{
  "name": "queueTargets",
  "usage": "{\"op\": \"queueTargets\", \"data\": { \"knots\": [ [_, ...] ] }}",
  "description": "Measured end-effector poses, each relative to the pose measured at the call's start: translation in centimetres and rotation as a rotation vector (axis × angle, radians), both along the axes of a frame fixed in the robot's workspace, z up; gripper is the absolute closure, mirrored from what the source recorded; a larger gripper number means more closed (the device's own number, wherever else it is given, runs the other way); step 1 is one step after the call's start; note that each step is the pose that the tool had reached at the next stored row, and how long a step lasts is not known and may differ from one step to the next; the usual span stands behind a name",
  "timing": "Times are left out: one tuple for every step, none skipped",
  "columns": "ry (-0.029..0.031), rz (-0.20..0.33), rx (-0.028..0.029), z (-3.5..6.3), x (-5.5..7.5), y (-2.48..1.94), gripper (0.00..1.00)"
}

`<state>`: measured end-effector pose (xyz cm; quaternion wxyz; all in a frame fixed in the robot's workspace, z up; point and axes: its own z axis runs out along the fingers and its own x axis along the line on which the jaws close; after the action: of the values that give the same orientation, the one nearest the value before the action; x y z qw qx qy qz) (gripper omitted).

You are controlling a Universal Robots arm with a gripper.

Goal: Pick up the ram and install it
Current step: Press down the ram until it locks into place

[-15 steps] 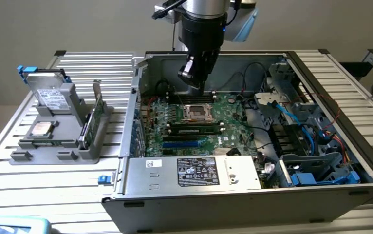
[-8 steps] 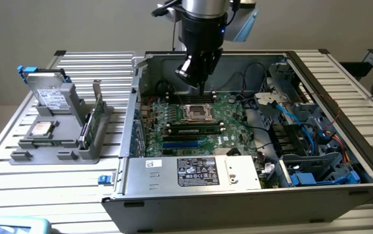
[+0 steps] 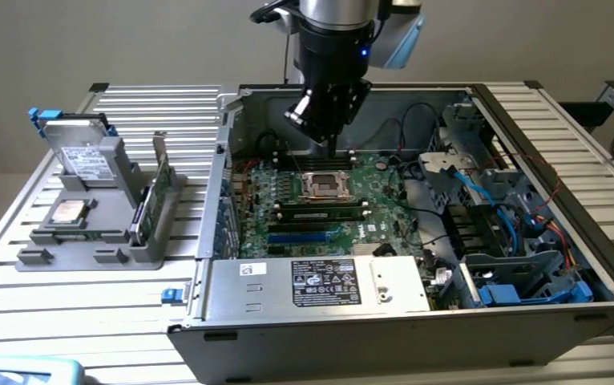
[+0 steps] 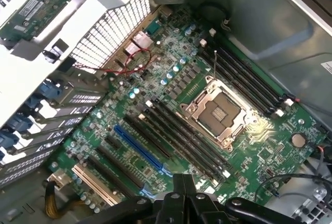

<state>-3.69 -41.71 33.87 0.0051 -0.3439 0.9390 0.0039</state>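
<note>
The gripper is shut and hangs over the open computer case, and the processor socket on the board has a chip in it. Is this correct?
One thing is wrong: the processor socket is empty, as the wrist view shows. The rest holds: the gripper is shut and hangs over the open computer case.

Long, narrow green circuit-board stick [image 3: 149, 204], standing on its long edge and slightly tilted. Held in a slot of grey holder [image 3: 72, 237], at the exterior view's left, outside the computer case [image 3: 393, 333].
</note>
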Motion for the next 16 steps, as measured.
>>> {"op": "queueTargets", "data": {
  "knots": [
    [0.0,-0.016,0.0,0.0,0.0,0.0,0.89],
    [0.0,-0.032,0.0,0.0,0.0,0.0,0.89],
    [0.0,-0.048,0.0001,0.0,0.0,0.0,0.89],
    [0.0,-0.065,0.0,0.0,0.0,0.0,0.89],
    [0.0,-0.082,0.0,0.0,0.0,0.0,0.89],
    [0.0,-0.099,0.0,0.0,0.0,0.0,0.89],
    [0.0,-0.115,0.0,0.0,0.0,0.0,0.89],
    [0.0,-0.132,0.0,0.0,0.0,0.0,0.89],
    [0.0,-0.149,0.0001,0.0,0.0,0.0,0.89],
    [0.0,-0.166,0.0,0.0,0.0,0.0,0.89],
    [0.0,-0.184,0.0,0.0,0.0,0.0,0.89],
    [0.0,-0.2,0.0,0.0,0.0,0.0,0.89],
    [0.0,-0.217,-0.0001,0.0,0.0,0.0,0.89],
    [0.0,-0.234,0.0,0.0,0.0,0.0,0.89],
    [0.0,-0.25,0.0,0.0,0.0,0.0,0.89],
    [0.0,-0.266,0.0,0.0,0.0,0.0,0.89]
  ]
}}
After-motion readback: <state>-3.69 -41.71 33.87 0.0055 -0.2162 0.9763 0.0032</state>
